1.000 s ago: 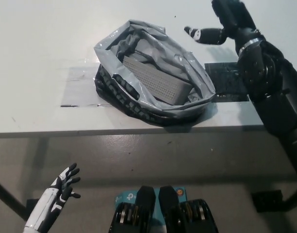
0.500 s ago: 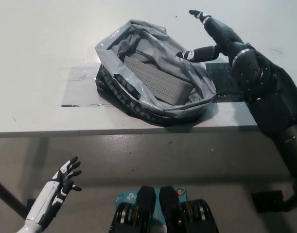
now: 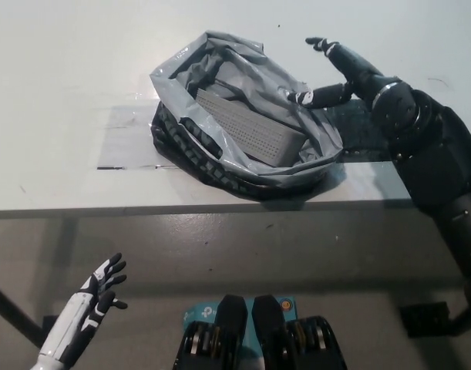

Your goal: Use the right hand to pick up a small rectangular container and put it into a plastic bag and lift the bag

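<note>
Head view, open right hand (image 3: 339, 73) seemingly touching plastic bag (image 3: 243, 116) rim, container (image 3: 247, 127) inside

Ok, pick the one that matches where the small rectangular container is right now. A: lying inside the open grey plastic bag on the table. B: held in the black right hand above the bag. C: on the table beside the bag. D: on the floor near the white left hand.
A: the small rectangular container lies inside the open plastic bag on the table, while the right hand is open at the bag's right rim, holding nothing.
</note>
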Robot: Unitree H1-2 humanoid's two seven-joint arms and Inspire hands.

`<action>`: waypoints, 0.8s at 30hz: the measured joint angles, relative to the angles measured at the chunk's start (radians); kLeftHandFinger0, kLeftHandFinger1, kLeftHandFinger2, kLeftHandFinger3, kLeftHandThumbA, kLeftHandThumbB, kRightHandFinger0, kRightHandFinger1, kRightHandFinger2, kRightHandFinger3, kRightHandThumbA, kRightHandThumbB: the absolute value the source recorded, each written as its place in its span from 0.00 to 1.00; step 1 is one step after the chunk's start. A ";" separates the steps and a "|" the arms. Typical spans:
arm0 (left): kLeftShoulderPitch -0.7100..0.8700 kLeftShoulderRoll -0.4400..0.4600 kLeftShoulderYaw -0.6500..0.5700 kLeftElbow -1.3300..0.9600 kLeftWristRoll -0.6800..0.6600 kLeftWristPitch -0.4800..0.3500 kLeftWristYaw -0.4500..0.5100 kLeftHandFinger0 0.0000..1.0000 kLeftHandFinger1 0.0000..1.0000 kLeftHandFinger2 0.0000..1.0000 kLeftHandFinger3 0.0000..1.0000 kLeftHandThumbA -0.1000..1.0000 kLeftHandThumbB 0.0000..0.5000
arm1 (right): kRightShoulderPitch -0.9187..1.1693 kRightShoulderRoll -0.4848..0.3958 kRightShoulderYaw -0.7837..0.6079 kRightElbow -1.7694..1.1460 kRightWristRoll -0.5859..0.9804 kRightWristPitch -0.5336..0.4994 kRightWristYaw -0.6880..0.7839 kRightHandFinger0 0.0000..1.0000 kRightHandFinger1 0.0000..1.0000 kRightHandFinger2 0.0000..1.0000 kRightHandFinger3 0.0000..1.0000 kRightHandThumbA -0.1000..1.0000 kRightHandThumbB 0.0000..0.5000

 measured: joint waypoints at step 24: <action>0.005 0.001 0.003 -0.006 0.008 -0.008 0.000 0.65 0.89 1.00 0.97 1.00 0.70 | 0.022 0.002 0.010 -0.009 0.033 0.020 0.067 1.00 1.00 1.00 1.00 0.75 0.82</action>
